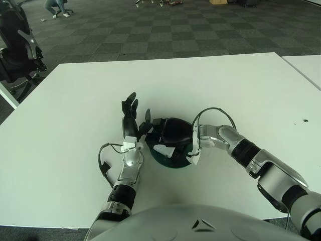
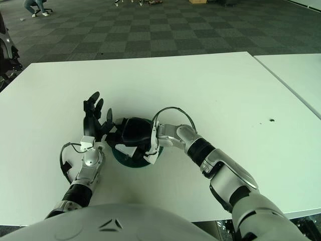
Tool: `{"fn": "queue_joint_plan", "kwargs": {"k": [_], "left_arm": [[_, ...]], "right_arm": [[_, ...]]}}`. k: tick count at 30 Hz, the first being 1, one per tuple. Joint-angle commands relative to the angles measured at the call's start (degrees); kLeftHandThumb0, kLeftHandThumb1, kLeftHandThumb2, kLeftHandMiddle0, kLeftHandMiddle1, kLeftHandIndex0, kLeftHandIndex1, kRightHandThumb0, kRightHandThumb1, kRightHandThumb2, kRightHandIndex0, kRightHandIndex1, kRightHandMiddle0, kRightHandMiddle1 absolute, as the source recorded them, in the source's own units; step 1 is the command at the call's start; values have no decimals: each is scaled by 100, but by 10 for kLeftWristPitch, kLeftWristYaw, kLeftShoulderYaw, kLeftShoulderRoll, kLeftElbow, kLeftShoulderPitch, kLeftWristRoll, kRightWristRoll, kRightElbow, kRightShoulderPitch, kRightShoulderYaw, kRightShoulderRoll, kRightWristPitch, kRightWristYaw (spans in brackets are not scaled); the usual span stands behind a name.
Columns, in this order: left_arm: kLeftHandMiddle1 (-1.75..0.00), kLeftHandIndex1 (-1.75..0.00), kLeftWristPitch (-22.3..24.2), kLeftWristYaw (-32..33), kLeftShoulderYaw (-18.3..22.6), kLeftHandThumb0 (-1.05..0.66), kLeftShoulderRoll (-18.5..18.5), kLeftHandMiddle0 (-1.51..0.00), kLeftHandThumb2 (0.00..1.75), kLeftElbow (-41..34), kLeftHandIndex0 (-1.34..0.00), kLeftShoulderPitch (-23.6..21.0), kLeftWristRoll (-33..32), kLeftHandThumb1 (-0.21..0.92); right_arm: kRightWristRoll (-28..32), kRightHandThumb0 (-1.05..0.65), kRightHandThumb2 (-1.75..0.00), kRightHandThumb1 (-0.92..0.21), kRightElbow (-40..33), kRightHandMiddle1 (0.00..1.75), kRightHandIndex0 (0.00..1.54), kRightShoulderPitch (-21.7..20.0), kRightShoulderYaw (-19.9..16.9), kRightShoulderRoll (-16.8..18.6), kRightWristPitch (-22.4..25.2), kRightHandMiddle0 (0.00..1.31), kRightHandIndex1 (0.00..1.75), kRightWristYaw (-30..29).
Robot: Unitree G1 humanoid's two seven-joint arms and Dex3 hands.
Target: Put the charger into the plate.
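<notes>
White bench (image 1: 210, 85), robot standing at its near edge. Dark teal plate (image 1: 170, 158) sits near the front, slightly left of centre, mostly covered from above.

Right robot hand (image 1: 168, 134) reaches in from the right, forearm low and close to the bench top, black palm hanging directly over the plate. Its fingers are curled downward toward the dish. A small white block, the charger (image 1: 164, 149), shows beneath the fingers, over the plate's inside. Whether the fingers actually pinch it or it lies loose on the plate, cannot tell; the hand hides the contact. A black cable (image 1: 210, 111) loops up over the right wrist, and a white tab hangs from that wrist just beside the plate's right rim.

Left robot hand (image 1: 132, 116) stands at the plate's left edge, forearm coming up from the robot's body. Fingers spread and pointing away from the robot, palm turned toward the plate, holding nothing. Fingertips close to the plate rim; touching or not, unclear.

Beyond the bench: checked grey carpet (image 1: 165, 30). A black office chair (image 1: 17, 47) off the far left corner.
</notes>
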Motion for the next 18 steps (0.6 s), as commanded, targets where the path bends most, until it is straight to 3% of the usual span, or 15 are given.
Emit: {"fn": "queue_joint_plan", "kwargs": {"k": [1,4,7,12,13,15,18], "left_arm": [[-39,-85,23,-18,18,-72,-29,-31,67,158,0,42,-25,92],[-52,-101,36,-71,52,-66,-45,-30,67,168,0,21,-104,92],[-68,-120,29,-116,86,-58,-65,-29,65,177,-5,12,-174,92],[-77,-134,-52,-178,123,-54,-84,-29,61,220,-12,46,-220,92],[-77,-135,-70,-179,123,-54,-89,-29,61,223,-12,56,-217,92],[-79,-137,-115,-137,115,-55,-101,-29,60,223,-12,75,-180,92],[-84,-141,-135,-102,110,-55,-102,-30,58,226,-13,77,-150,92]], "right_arm": [[7,-39,-87,-67,-3,175,91,0,-10,-2,-7,35,175,-2],[-46,-38,-74,-76,-47,175,68,9,0,-17,11,30,173,-28],[-89,-68,-83,-88,-62,169,50,0,6,-28,24,22,164,-59],[-128,-91,-97,-91,-71,154,40,-13,8,-45,28,16,149,-105],[-131,-94,-99,-92,-74,144,36,-15,7,-48,28,13,139,-104],[-138,-100,-104,-92,-87,112,30,-18,4,-58,29,5,102,-96],[-148,-103,-109,-92,-98,77,29,-17,2,-67,32,2,50,-93]]}}
